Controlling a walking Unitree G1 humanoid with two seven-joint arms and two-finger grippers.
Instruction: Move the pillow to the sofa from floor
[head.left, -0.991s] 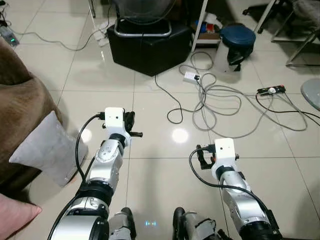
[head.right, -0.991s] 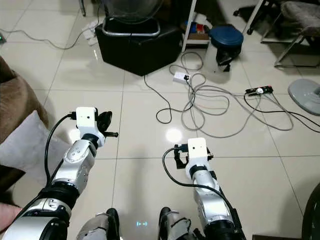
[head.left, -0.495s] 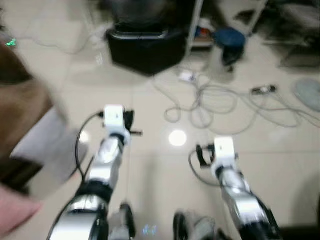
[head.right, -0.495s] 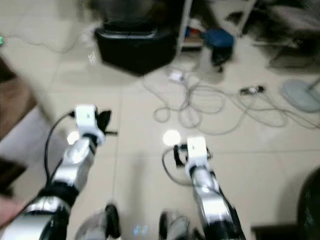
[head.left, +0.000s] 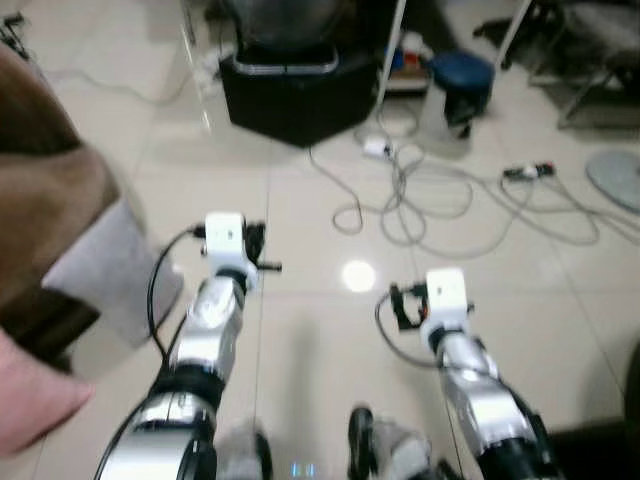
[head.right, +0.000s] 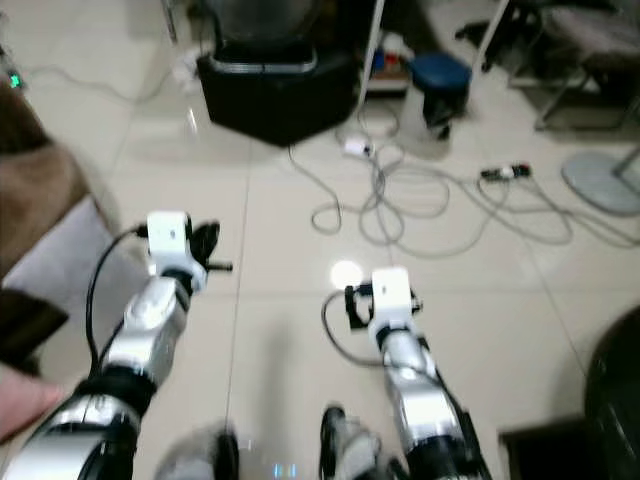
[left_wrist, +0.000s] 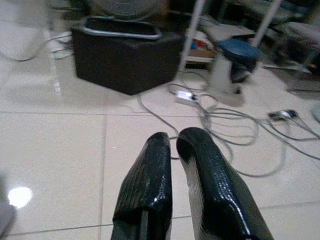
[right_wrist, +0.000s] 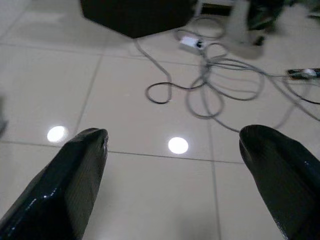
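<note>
Leaning on the brown sofa (head.left: 45, 190) at far left, w/ lower edge on the floor (head.left: 300, 210): grey pillow (head.left: 105, 270). Just right of it, left gripper (left_wrist: 172, 150) held over bare tile, fingers nearly together, empty. Further right, right gripper (right_wrist: 175, 142) spread wide, empty. Beyond both: cables (head.left: 430, 195) & black box (head.left: 295, 90).

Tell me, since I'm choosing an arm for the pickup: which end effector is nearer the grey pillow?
Left. The left end effector hovers just beside the grey pillow; the right end effector is farther across the floor.
</note>
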